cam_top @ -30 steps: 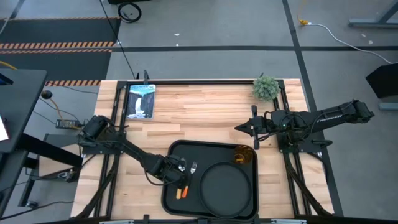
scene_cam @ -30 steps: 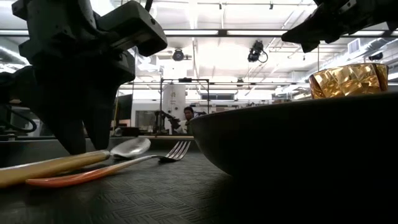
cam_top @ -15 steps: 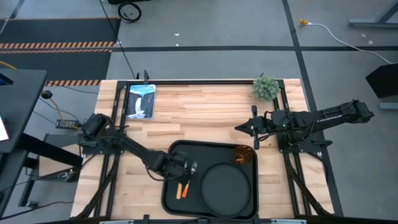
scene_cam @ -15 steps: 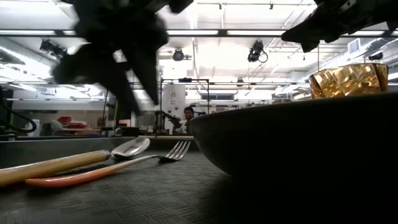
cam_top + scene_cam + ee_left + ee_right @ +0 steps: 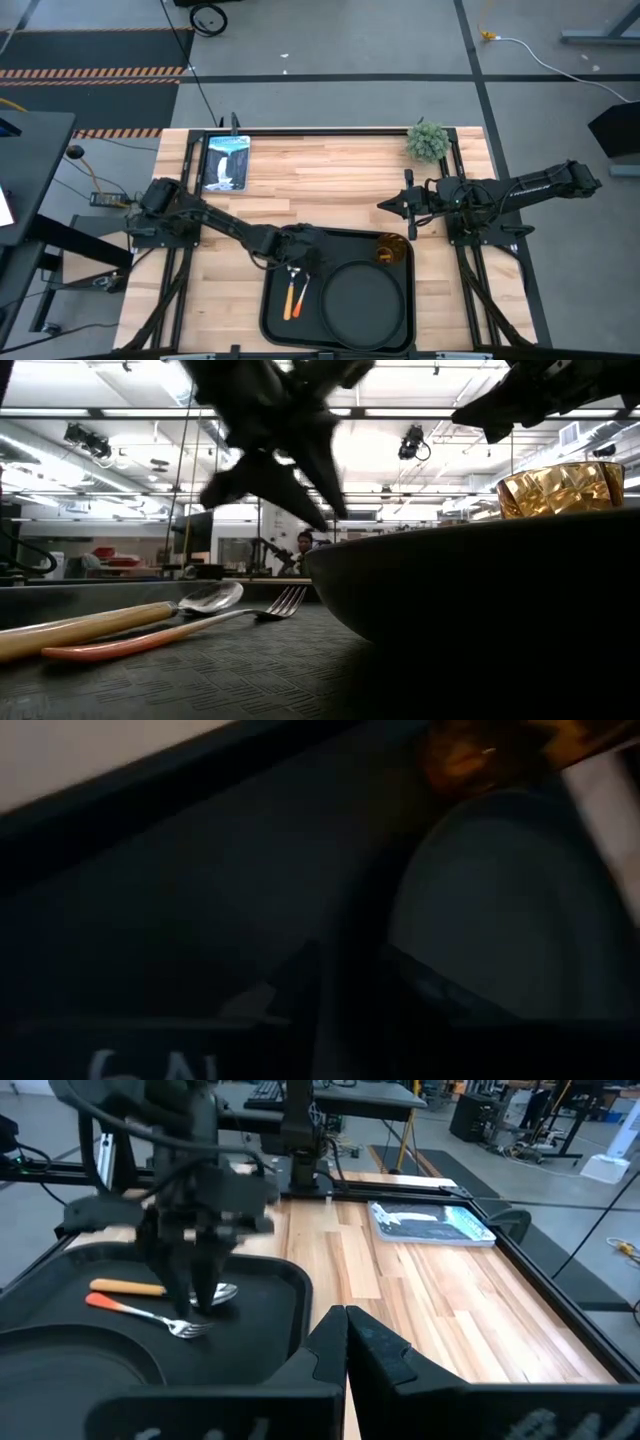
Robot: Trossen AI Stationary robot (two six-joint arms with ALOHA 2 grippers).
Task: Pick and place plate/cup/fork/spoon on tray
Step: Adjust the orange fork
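The black tray [image 5: 335, 245] lies at the table's near middle. On it rest the round black plate [image 5: 365, 300], the amber cup [image 5: 390, 250] at its far right corner, and, side by side at its left, the yellow-orange-handled spoon [image 5: 288, 300] and the red-orange-handled fork [image 5: 298, 294]. In the low view the spoon [image 5: 120, 620] and the fork [image 5: 180, 632] lie flat on the tray floor. My left gripper [image 5: 305, 260] is open and empty, raised above the spoon bowl and fork tines [image 5: 195, 1295]. My right gripper [image 5: 385, 205] is shut and empty above the bare table, beyond the tray.
A small green plant [image 5: 428, 140] stands at the far right corner of the table. A flat picture-covered tablet or book [image 5: 226, 160] lies at the far left. Bare wood lies between them and the tray. A person [image 5: 303, 545] shows far off in the room.
My left gripper has risen from over the spoon and fork handles and gone toward the table's far edge and right, ending above their bowl and tines. The spoon and fork have stayed where they lay on the tray.
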